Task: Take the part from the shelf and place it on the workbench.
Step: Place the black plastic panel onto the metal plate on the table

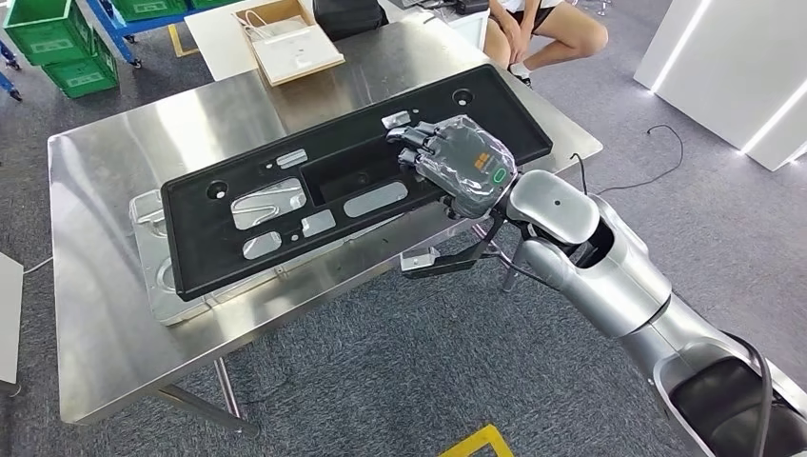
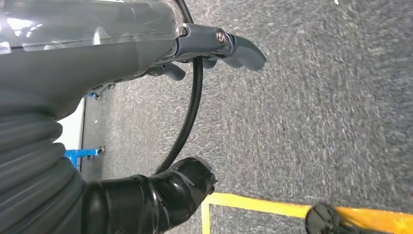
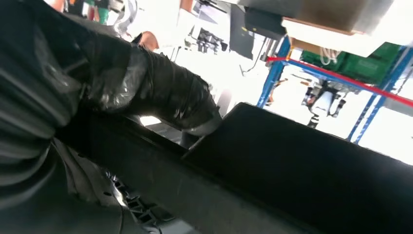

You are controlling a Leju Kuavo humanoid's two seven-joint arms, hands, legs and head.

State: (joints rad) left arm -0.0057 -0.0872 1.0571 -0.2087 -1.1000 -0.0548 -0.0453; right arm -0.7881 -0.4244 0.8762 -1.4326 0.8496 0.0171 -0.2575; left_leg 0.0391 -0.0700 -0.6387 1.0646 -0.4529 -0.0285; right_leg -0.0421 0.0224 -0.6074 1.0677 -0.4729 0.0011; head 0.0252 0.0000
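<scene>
1. Workbench (image 1: 114, 352): a stainless-steel table filling the left and centre of the head view, standing on grey carpet.
2. Part (image 1: 285, 152): a long black moulded panel with several cut-outs, lying across the workbench from the lower left toward the upper right of the head view. Its lower-left portion overlies a clear plastic tray (image 1: 147, 214), whose edge protrudes at the panel's left end.
3. Right hand (image 1: 459, 162): a grey hand under a clear cover, entering from the lower right of the head view on a silver arm. It rests on the right portion of the part, palm down, with its fingers (image 1: 411, 136) bent down onto the panel surface. In the right wrist view the dark thumb (image 3: 165, 95) lies against the panel's edge; whether the hand clamps the panel cannot be told.
4. Left hand (image 2: 214, 48): seen in the left wrist view above grey carpet, with fingers curled loosely and nothing between them.
5. Cardboard box (image 1: 285, 43): open, at the upper centre of the head view, beyond the workbench.
6. Green crates (image 1: 57, 43): upper left of the head view.
7. Person (image 1: 542, 33): seated, at the upper right of centre in the head view.
8. Yellow floor line (image 2: 253, 204): bottom of the left wrist view.
</scene>
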